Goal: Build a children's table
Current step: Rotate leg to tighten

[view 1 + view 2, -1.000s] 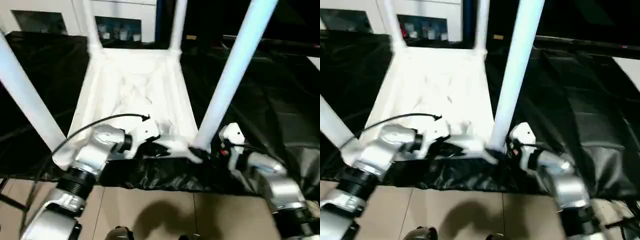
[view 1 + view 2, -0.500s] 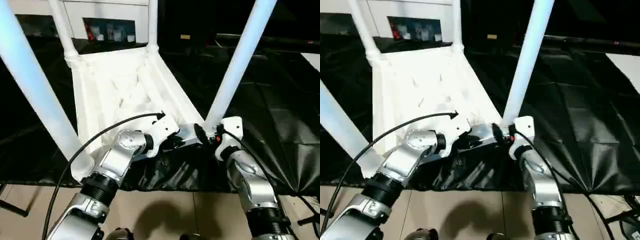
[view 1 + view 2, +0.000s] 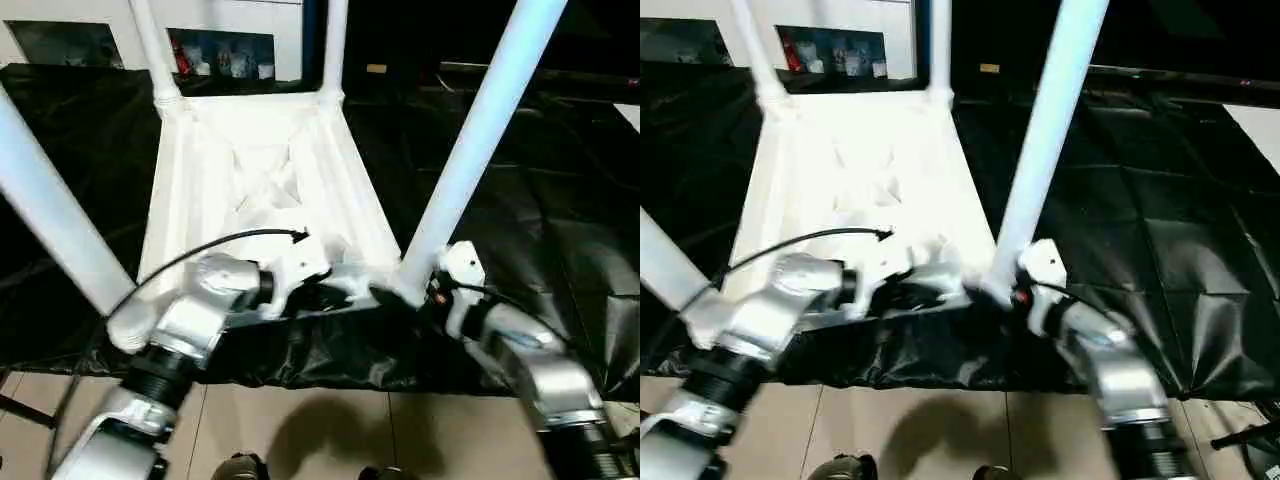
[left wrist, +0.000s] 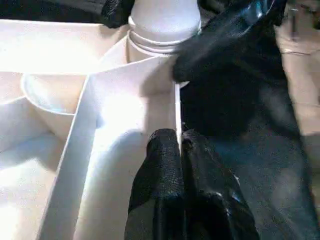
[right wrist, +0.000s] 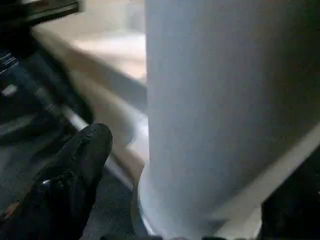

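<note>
The children's table [image 3: 265,165] lies upside down on a black sheet [image 3: 560,200], filling the centre of the frame, ribbed underside up; all four legs stand in their corner sockets, two thin ones at the top of the frame, two thick ones rising past the upper left and upper right corners; it looks to be light hollow plastic, stiff but smooth and likely slippery on the round tubes, so the thin rim wall or the base of a leg seems the safer place to take hold; a hard sideways pull on a leg could probably lever it loose from its socket; the left gripper [image 4: 177,150] is pinched together on the near rim of the table, one finger on each side of the thin wall, its silver forearm reaching in from the lower left with the wrist bent inward; the right gripper [image 3: 420,290] sits at the base of the near right leg [image 3: 470,150], its fingers [image 5: 80,155] spread wide apart on either side of the tube without clamping it; its forearm comes in from the lower right
</note>
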Controlling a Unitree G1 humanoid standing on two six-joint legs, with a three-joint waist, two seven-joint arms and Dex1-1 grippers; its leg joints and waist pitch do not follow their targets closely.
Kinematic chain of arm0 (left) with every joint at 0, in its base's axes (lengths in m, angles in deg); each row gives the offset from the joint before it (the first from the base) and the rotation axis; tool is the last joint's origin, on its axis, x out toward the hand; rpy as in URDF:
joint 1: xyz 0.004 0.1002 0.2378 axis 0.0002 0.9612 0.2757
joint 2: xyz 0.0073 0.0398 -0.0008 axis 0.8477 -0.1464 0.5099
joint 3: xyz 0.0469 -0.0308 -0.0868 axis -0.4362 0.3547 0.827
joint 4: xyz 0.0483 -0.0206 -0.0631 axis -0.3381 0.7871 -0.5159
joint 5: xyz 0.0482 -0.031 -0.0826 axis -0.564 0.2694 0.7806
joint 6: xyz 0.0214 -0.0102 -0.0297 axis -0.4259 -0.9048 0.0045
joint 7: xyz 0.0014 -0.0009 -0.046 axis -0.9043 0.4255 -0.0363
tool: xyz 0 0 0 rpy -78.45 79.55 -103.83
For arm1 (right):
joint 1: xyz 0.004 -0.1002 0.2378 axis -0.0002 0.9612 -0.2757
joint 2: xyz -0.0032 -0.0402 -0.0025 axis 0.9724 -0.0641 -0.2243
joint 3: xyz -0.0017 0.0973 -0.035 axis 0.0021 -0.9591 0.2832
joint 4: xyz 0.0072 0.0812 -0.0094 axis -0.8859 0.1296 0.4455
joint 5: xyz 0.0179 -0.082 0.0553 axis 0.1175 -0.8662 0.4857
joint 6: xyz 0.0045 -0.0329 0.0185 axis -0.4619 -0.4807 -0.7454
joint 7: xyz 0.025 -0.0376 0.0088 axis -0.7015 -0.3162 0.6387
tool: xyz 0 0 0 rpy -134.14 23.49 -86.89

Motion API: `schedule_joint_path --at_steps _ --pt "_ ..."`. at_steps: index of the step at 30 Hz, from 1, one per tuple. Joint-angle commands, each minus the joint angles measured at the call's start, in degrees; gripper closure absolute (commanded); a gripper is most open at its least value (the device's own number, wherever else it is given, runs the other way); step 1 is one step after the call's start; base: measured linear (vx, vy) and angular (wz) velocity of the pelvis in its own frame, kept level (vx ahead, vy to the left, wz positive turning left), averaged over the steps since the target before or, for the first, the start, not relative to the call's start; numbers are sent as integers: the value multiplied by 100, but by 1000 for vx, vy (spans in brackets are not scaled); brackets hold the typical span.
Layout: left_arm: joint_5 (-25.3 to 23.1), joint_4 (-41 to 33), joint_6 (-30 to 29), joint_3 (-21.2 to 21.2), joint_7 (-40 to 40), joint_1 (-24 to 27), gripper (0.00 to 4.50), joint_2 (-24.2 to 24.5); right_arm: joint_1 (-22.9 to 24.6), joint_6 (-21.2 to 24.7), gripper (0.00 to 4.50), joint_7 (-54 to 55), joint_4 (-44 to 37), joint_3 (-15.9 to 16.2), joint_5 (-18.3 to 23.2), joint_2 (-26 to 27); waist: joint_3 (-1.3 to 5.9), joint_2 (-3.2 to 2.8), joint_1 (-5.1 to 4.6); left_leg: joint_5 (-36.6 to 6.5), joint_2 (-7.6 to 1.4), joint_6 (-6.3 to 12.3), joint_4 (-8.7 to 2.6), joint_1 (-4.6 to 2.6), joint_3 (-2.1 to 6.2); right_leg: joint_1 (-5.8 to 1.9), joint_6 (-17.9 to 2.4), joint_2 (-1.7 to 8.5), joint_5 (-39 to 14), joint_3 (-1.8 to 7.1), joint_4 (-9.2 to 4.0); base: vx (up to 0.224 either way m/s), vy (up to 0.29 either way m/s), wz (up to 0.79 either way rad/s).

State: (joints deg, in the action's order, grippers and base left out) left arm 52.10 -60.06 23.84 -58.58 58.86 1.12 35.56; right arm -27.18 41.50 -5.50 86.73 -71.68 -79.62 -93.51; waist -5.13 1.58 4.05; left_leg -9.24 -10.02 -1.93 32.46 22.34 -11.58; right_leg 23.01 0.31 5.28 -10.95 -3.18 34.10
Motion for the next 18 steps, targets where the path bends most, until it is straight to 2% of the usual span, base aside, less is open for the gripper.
schedule_joint_path --at_steps 1,3,9,10,14,18 --pt "111 -66 108 -512 560 -28 450 -14 -140 117 18 -697 -163 342 187 -127 357 39 6 -932 -348 640 -330 -126 138 -258 -1548 358 -546 257 -328 0 0 0" --pt "111 -27 142 -534 649 -63 450 21 -192 107 18 -926 -141 381 245 -212 360 41 16 -1005 -359 619 -329 -152 137 -249 -1554 360 -652 259 -333 0 0 0" --pt "107 88 214 -610 907 -176 450 79 -438 3 18 -1575 74 670 218 -435 372 40 62 -906 -362 603 -309 -155 129 -244 -1631 360 -558 255 -307 0 0 0" --pt "110 150 229 -615 918 -213 450 65 -516 -117 33 -1654 209 764 124 -433 381 76 86 -869 -363 617 -301 -157 126 -247 -1638 372 -554 256 -296 0 0 0" --pt "118 203 248 -620 923 -236 450 65 -612 -179 52 -1793 354 862 85 -396 375 80 96 -898 -354 577 -302 -144 129 -250 -1596 379 -731 258 -309 0 0 0" --pt "130 207 264 -582 934 -214 450 99 -666 -160 88 -1837 390 878 125 -331 385 101 100 -818 -353 621 -291 -139 128 -249 -1598 370 -683 252 -294 0 0 0"
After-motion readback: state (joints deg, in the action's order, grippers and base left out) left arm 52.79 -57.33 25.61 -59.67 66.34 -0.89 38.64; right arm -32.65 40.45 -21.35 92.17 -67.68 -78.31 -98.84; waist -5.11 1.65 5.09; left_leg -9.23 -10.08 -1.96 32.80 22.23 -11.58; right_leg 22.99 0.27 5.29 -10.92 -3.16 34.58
